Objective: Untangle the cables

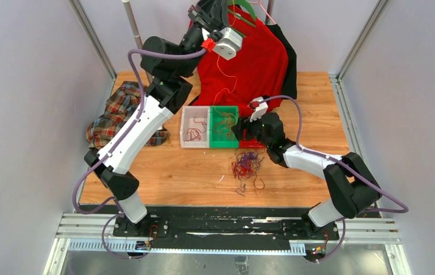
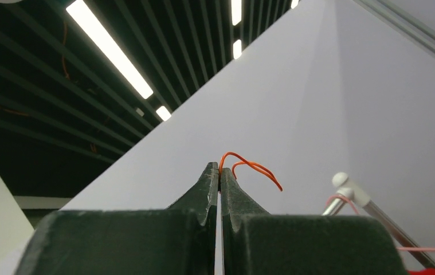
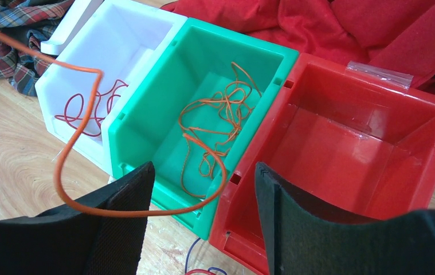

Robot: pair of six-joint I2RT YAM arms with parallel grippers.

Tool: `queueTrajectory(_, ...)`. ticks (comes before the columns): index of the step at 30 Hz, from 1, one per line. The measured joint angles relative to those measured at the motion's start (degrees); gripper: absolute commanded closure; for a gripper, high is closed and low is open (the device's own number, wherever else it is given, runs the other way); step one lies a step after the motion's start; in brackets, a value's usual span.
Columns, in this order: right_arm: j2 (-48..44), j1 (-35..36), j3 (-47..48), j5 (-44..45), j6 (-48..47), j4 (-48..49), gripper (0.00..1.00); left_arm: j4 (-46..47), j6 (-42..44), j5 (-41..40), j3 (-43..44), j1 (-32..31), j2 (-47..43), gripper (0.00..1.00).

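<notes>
In your left wrist view, the left gripper (image 2: 219, 170) is pinched tight on the orange cable (image 2: 250, 166), which loops out just above the tips. In your right wrist view, the right gripper (image 3: 202, 172) stands wide apart and holds nothing. The orange cable crosses its left finger toward the green bin (image 3: 203, 63), and red strands lie in the white bin (image 3: 129, 34). From above, the tangled cables (image 1: 248, 165) lie on the worktop (image 1: 192, 172) just below centre.
</notes>
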Motion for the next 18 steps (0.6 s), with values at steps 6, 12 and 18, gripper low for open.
queueTrajectory(6,0.0,0.0,-0.1,0.0,0.0,0.0,0.36,-0.6,1.0,0.0,-7.4,0.0,-0.7,0.99)
queueTrajectory(12,0.0,-0.1,-0.6,0.0,0.0,0.0,0.36,-1.8,3.2,0.0,-12.6,0.0,-0.8,0.99)
queueTrajectory(18,-0.2,-0.6,-1.4,0.0,0.0,-0.1,0.36,-2.8,4.4,0.0,-16.3,0.0,-1.1,1.0)
